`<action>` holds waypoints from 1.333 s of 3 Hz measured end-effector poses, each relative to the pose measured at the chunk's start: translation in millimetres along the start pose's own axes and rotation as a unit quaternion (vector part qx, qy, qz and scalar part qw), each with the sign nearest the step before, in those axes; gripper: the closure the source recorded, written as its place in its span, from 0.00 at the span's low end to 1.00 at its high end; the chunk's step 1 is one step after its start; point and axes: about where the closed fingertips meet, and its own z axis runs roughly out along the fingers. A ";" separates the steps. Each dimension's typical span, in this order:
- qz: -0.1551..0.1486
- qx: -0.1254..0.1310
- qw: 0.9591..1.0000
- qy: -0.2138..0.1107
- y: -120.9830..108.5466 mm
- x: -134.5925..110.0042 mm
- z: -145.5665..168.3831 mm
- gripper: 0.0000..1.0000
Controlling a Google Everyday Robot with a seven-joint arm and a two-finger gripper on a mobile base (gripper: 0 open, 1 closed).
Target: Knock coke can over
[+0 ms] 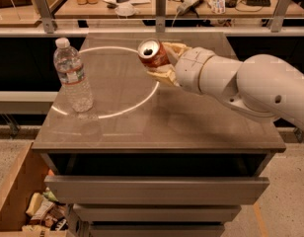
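Note:
The coke can (151, 54), red-orange with a silver top, is held off the table and tilted so its top faces the camera and the left. My gripper (161, 62) sits over the middle of the table, its beige fingers (162, 76) closed around the can's body from the right. The white arm reaches in from the right edge of the view.
A clear plastic water bottle (73, 77) stands upright at the left of the brown table (157, 125). A bright ring of light lies on the tabletop. Drawers sit below the table's front edge. A cluttered bench runs behind. An open box stands at lower left.

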 end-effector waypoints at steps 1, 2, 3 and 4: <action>-0.088 -0.029 0.996 0.017 -4.4 -3.1 0.4 1.00; -0.163 -0.074 0.983 0.041 -20.2 -13.1 3.0 1.00; -0.199 -0.110 0.972 0.063 -20.0 -0.8 11.3 1.00; -0.210 -0.112 0.969 0.068 -28.0 -7.9 11.0 1.00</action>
